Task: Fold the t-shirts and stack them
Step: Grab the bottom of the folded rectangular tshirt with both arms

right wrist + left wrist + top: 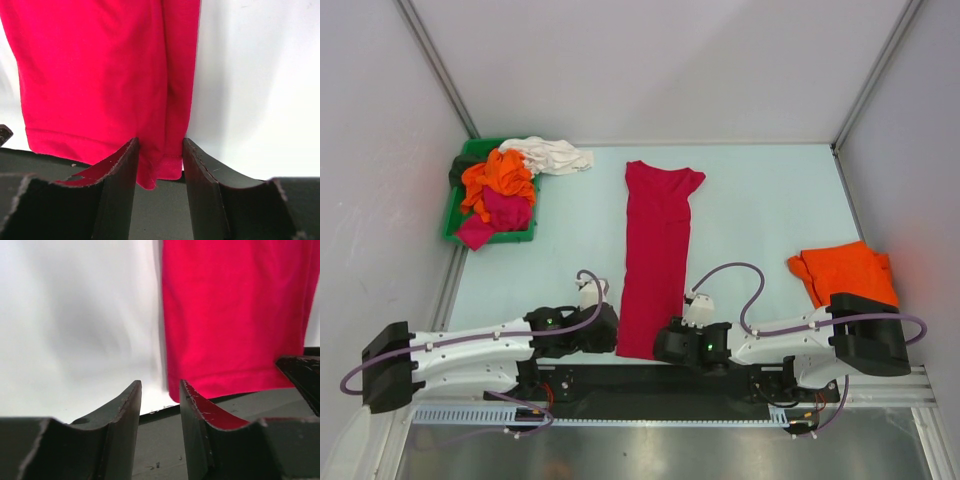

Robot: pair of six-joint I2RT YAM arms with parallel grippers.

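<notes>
Crimson-red cloth t-shirt (655, 250), folded lengthwise into a long narrow strip, lies flat at the middle of a pale bench (760, 210), with its collar at the far end.

Far to its left, a green plastic bin (450, 222) holds a heap of clothes: a dark shirt (460, 172), a crumpled orange shirt (500, 178) and a magenta shirt (500, 215). A white shirt (550, 155) spills over the rim toward the crimson strip.

Just left of the strip's near hem, the left tool (160, 385) stands narrowly parted, with nothing between its fingers.

At the hem's right corner, the right tool (160, 142) has its fingers parted on either side of the cloth edge, not pinching it.

Well to the right of the strip lies a folded orange t-shirt (845, 272).
</notes>
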